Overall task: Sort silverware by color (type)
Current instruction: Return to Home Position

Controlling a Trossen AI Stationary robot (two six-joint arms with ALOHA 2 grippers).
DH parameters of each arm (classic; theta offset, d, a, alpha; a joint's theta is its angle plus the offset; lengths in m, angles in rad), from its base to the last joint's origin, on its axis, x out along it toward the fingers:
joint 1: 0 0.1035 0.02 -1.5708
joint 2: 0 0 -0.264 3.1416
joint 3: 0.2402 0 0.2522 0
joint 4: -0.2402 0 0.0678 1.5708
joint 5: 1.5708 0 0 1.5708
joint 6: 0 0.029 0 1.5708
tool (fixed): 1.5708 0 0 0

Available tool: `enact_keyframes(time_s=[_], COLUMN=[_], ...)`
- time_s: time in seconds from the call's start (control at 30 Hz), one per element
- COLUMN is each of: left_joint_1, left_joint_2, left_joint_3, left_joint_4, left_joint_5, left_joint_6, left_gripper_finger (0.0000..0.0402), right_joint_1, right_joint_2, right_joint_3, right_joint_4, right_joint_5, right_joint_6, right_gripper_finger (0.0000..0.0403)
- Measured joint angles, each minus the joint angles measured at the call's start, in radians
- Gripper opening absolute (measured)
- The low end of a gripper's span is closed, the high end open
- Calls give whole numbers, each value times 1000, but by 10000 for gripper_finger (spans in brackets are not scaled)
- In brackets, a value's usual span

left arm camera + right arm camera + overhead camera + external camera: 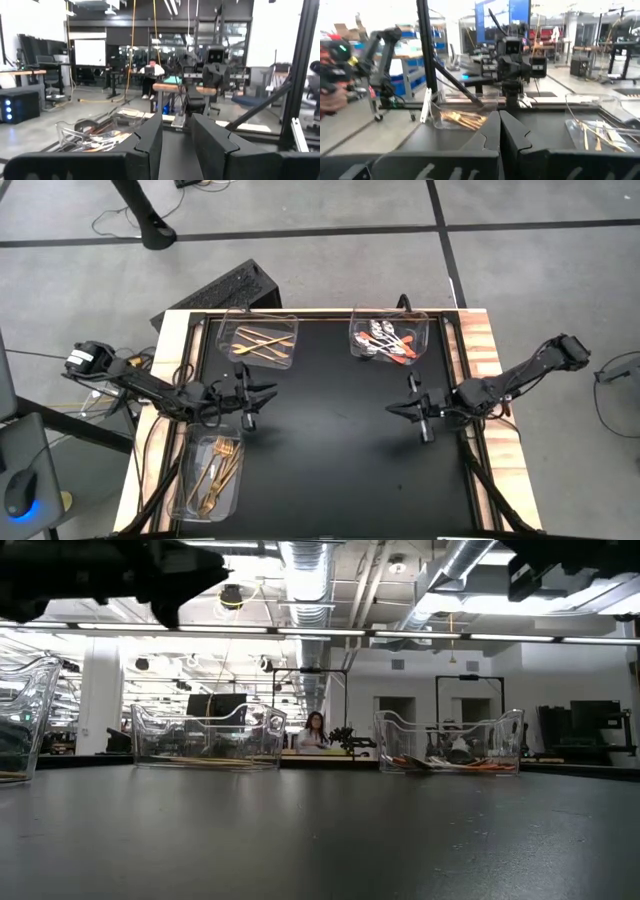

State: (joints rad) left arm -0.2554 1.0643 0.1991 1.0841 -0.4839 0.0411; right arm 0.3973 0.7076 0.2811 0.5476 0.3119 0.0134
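Note:
The silverware lies in three clear trays on the black mat. Slim gold knives (262, 343) are in the far left tray (226, 330). Spoons with orange-red handles (392, 345) fill the far right tray (428, 328). Gold forks (218, 470) lie in the near left tray (186, 480). My left gripper (268, 392) hovers over the mat's left middle, pointing level toward the right; its fingers (150, 137) stand apart with nothing between them. My right gripper (392, 408) hovers opposite, pointing left, shut and empty (500, 131).
Bare black mat (330, 460) stretches between the two grippers and toward the near edge. Wooden table borders (480, 340) run along both sides. A dark keyboard-like object (225, 288) sits beyond the far left corner. A person (316, 730) sits in the room behind the table.

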Motion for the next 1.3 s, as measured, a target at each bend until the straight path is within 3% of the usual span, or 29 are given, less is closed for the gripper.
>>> enact_keyframes(time_s=[0.37,0.5,0.7,1.07,1.3], left_joint_1=[0,0,0,-12,-21], left_joint_2=[-112,-130,-131,-165,-194], left_joint_3=[-150,-188,-189,-190,-191], left_joint_4=[89,84,68,26,-86], left_joint_5=[2,1,8,-36,-36], left_joint_6=[0,-29,-30,-11,-65], left_gripper_finger=[90,68,6,0,0], right_joint_1=[-1,-1,-1,1,2], right_joint_2=[-84,-87,-77,-134,-173], right_joint_3=[-162,-197,-198,-201,-273], right_joint_4=[185,224,216,138,211], right_joint_5=[-77,-73,-61,-70,-75], right_joint_6=[-25,-25,-37,-36,-37], right_gripper_finger=[16,16,9,5,5])
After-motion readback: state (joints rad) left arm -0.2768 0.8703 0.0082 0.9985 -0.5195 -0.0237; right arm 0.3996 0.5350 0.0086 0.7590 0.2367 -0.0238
